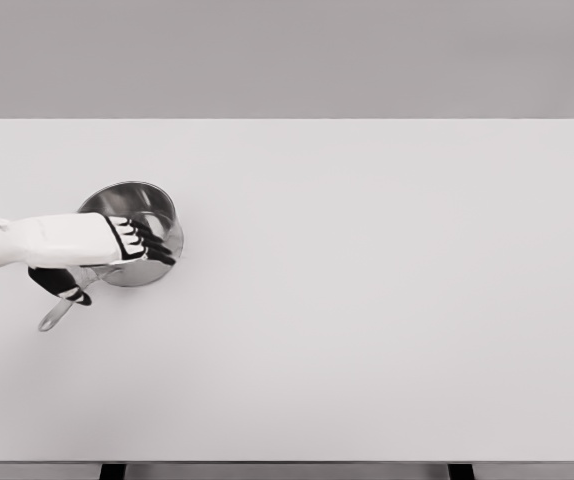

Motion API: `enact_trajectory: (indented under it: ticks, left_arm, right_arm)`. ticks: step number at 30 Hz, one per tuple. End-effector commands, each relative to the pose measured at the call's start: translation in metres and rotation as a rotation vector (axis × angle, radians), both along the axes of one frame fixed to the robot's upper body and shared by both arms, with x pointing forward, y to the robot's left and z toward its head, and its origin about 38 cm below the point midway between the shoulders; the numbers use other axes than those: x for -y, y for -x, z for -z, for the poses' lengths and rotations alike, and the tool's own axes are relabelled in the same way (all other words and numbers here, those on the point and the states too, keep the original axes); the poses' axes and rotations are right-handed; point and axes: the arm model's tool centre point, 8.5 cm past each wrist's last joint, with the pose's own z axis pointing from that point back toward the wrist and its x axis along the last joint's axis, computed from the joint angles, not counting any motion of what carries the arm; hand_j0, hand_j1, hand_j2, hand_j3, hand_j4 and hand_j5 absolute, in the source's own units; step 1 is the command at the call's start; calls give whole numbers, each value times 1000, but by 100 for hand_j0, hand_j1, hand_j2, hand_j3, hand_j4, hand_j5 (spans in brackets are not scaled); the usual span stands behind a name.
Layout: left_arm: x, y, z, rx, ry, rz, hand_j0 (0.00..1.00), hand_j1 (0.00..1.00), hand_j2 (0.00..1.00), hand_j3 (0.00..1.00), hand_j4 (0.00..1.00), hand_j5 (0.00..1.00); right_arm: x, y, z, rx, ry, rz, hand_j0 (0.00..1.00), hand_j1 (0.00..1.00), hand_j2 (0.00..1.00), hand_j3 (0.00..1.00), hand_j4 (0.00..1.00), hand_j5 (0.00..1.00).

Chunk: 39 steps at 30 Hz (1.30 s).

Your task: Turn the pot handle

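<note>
left hand (pixel 117 248) reaching over the pot (pixel 137 220) | fingers (pixel 152 245) lying spread across its rim, clamping nothing | handle (pixel 59 312) pointing toward the table (pixel 387 300) front edge

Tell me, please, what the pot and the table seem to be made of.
The pot looks like polished metal, probably steel: its bowl and handle are silver-grey with bright, mirror-like highlights. The table has a plain white matte top with no grain or shine; whether it is laminate, painted wood or plastic cannot be told. Since this is a render, both are only appearances.
</note>
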Motion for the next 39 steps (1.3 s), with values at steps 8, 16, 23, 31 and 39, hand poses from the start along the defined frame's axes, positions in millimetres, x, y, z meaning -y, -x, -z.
enact_trajectory:
  ticks: [8,16,23,31,39]
  left_arm:
    - [-12,2,2,5,-56,-16,100,100,100,100,100,100]
    - [-41,-8,5,48,-178,-73,100,100,100,100,100,100]
    - [-52,-27,-8,113,-222,-113,100,100,100,100,100,100]
    - [-66,-33,-16,103,-161,-180,100,100,100,100,100,100]
    - [-102,-39,-7,85,-237,-271,100,100,100,100,100,100]
  right_arm:
    - [0,0,0,0,-1,0,100,100,100,100,100,100]
    - [0,0,0,1,0,0,100,100,100,100,100,100]
    - [0,0,0,-1,1,0,100,100,100,100,100,100]
    - [0,0,0,1,0,0,100,100,100,100,100,100]
    - [0,0,0,1,0,0,100,100,100,100,100,100]
